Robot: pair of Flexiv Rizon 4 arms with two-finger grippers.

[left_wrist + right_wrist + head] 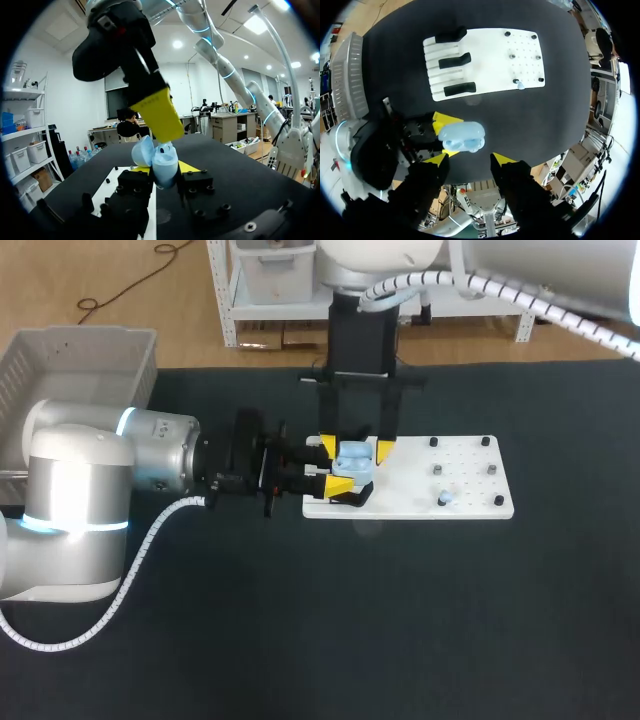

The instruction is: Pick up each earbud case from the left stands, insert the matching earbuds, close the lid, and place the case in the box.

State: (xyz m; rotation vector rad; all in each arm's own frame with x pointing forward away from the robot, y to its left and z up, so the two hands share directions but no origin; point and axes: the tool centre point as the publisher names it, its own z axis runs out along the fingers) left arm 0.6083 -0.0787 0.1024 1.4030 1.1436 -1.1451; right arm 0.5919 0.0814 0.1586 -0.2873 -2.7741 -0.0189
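Black table [300, 640]; left arm [90, 490] in from the left, right arm [360, 340] down from the far side, both meeting over the left end of the white board [460, 505]. Pale box [60, 350] at the table's far left corner, well apart from the board. Three black stands [455, 60] in a row on the board's left end. Left gripper [448, 136] clamped on the light blue earbud case [465, 137], one yellow tip on each side of its near end; case held off the table. Its long axis runs in line with the left fingers, free end pointing away from the left arm, toward the table's right. Left wrist view: lid [142, 150] open, the two shells splayed apart. Right gripper [470, 159] released, fingers spread wide, hanging just above the case without touching. One small pale earbud [520, 85] lies on the board's right part among the pegs
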